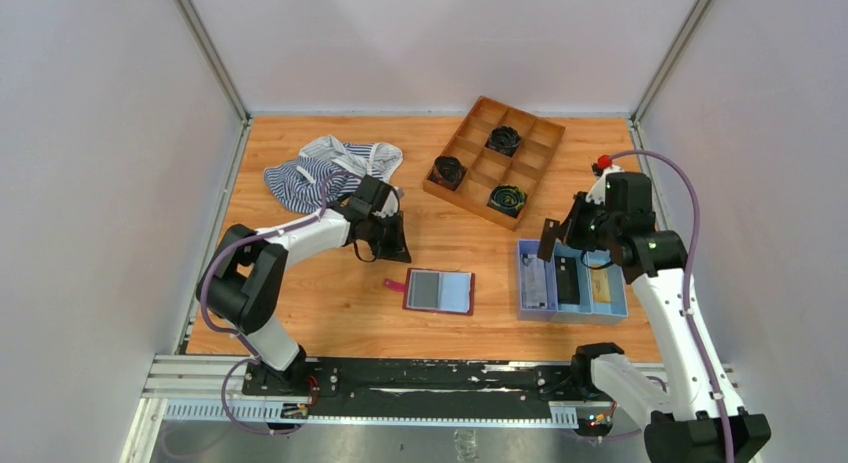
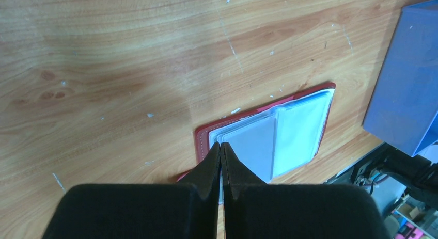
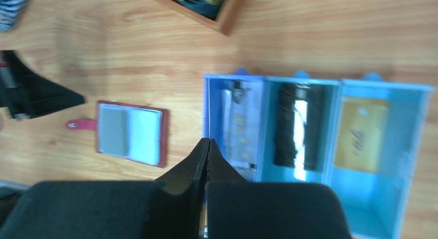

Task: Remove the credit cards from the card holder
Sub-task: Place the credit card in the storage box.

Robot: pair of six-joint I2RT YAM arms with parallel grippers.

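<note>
Card holder [image 1: 438, 291] lies open on the table, long axis left-right, strap tab toward the left gripper [image 1: 392, 245]. That gripper, the nearer one, hangs just beyond it, jaws pressed together and empty. The right gripper [image 1: 552, 245], closed on a dark brown card, hovers over the blue tray [image 1: 572, 314]. Its compartments hold a pale card [image 3: 240, 123], a dark card [image 3: 297, 125] and a tan card [image 3: 360, 133]. A grey card [image 2: 254, 146] seems to sit in one pocket.
</note>
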